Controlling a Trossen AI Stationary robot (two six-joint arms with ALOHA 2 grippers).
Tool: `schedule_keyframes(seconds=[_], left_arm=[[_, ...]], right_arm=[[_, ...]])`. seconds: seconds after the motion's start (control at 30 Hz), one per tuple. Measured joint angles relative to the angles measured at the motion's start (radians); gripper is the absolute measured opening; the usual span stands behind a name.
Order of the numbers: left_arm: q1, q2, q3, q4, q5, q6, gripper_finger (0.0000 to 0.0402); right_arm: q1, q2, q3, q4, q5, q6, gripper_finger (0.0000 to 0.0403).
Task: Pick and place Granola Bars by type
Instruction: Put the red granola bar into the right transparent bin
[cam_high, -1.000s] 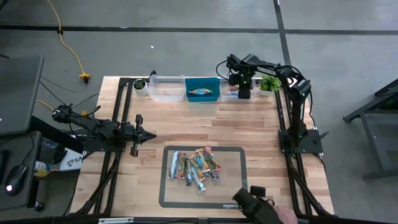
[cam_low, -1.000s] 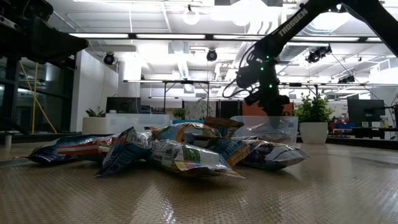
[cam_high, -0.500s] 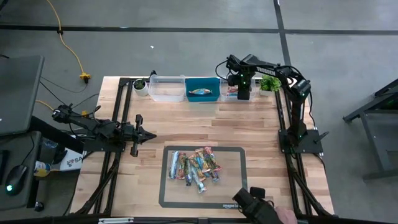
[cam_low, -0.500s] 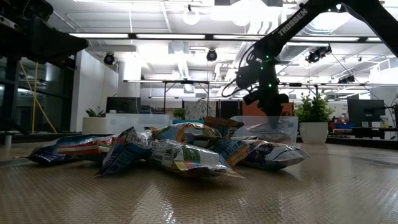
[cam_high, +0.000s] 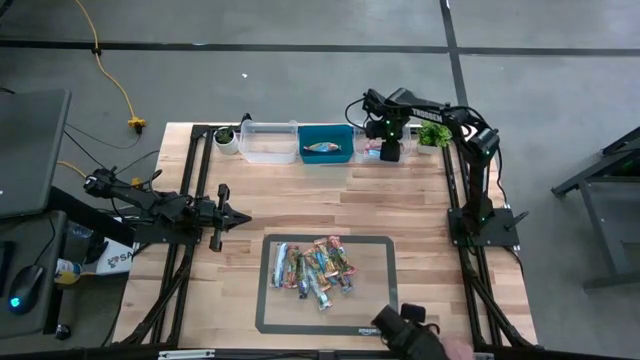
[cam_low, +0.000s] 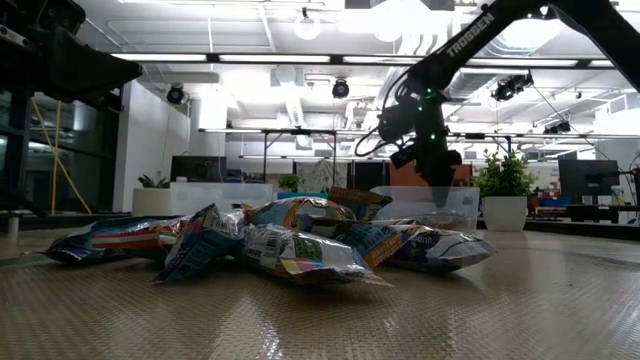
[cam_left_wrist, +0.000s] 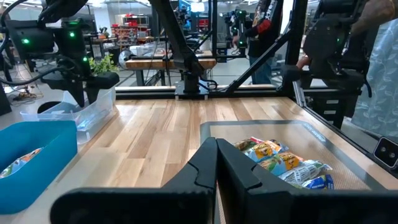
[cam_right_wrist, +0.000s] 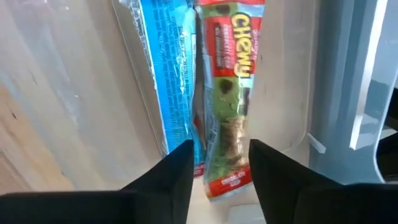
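while left gripper (cam_left_wrist: 214, 171) jaws sit together | right gripper (cam_right_wrist: 219, 165) jaws apart over red bar (cam_right_wrist: 227, 93)

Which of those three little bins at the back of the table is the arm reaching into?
The clear bin at the right end of the row, beside the blue bin. The right gripper hangs over it; the other clear bin has no arm near.

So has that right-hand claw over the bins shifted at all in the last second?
Yes, slightly. In the overhead view the right gripper has shifted to the left, staying over the clear bin beside the blue bin.
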Motion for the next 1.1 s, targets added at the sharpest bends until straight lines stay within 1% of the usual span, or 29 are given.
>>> schedule_keyframes(seconds=[0.17, 0.37, 0.43, 0.53, 0.63, 0.77, 0.9, 0.97, 1.1], left_arm=[[0.0, 0.0, 0.0, 0.0, 0.0, 0.0, 0.0001], [0.0, 0.0, 0.0, 0.0, 0.0, 0.0, 0.0001], [0.0, 0.0, 0.0, 0.0, 0.0, 0.0, 0.0001], [0.0, 0.0, 0.0, 0.0, 0.0, 0.0, 0.0001], [0.0, 0.0, 0.0, 0.0, 0.0, 0.0, 0.0001], [0.0, 0.0, 0.0, 0.0, 0.0, 0.0, 0.0001], [0.0, 0.0, 0.0, 0.0, 0.0, 0.0, 0.0001], [0.0, 0.0, 0.0, 0.0, 0.0, 0.0, 0.0001], [0.0, 0.0, 0.0, 0.0, 0.0, 0.0, 0.0001]], right_arm=[[0.023, -0.036, 0.0, 0.004, -0.013, 0.027, 0.0156], [0.047, -0.119, 0.001, 0.014, -0.03, 0.084, 0.0163], [0.054, -0.148, 0.002, 0.012, -0.06, 0.12, 0.0164], [0.065, -0.195, 0.002, 0.011, -0.131, 0.206, 0.0164], [0.084, -0.239, 0.002, 0.015, -0.209, 0.346, 0.0164], [0.115, -0.283, 0.002, 0.019, -0.38, 0.507, 0.0164], [0.162, -0.306, 0.002, 0.034, -0.552, 0.598, 0.0163], [0.192, -0.311, 0.002, 0.036, -0.604, 0.628, 0.0163], [0.264, -0.312, 0.002, 0.039, -0.673, 0.684, 0.0165]])
